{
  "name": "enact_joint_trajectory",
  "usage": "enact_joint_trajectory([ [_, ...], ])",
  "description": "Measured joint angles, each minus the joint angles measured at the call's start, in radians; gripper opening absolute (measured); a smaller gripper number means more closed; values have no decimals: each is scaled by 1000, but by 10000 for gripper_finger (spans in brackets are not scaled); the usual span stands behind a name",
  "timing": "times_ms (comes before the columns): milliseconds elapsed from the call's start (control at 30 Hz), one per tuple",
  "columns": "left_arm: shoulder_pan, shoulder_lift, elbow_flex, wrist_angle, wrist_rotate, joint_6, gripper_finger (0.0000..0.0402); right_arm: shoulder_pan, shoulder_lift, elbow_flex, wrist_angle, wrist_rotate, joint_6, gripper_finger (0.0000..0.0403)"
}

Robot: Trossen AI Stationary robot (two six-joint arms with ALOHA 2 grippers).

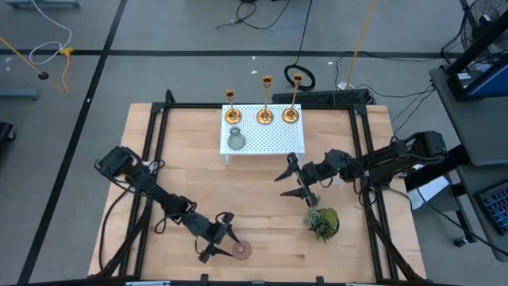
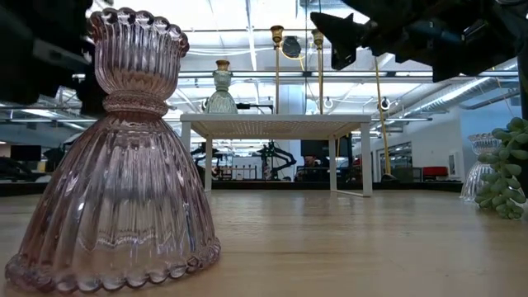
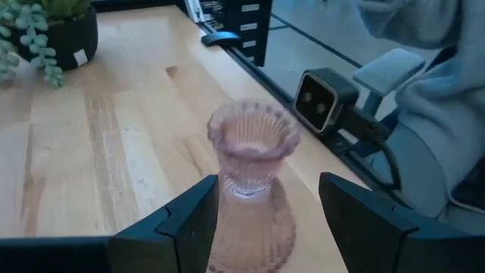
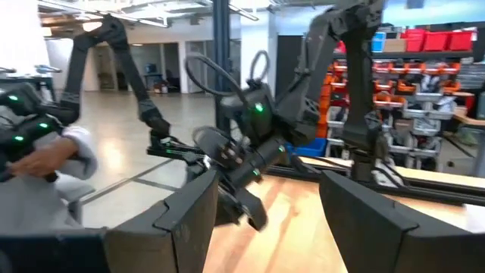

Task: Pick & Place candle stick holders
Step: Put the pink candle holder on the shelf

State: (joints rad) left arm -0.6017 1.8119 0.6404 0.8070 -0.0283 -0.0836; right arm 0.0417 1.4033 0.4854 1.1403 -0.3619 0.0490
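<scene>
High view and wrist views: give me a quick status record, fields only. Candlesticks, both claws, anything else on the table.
candlesticks: three brass candlesticks upright in a row on the white stand's far edge
stand extras: greenish glass vase at its left
left claw: open, straddling the pink glass vase near the table's front edge
right claw: open, empty, off the stand's front right corner
other: small plant on the table

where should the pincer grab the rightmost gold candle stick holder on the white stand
Grip the rightmost candle stick holder on its thin stem, between the flared base and the small top cup, coming in level from the open table side of the white stand. It stands upright, and the right pincer, open, is the nearer one.
</scene>
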Motion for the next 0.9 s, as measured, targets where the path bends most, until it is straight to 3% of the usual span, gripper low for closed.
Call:
enact_joint_trajectory([
  [100,-5,66,11,53,-11,21,234,25,0,0,9,25,0,224],
  [300,-11,143,60,82,-130,56,234,60,0,0,5,155,-2,224],
  [900,15,165,101,183,-128,73,234,65,0,0,-1,156,-8,224],
])
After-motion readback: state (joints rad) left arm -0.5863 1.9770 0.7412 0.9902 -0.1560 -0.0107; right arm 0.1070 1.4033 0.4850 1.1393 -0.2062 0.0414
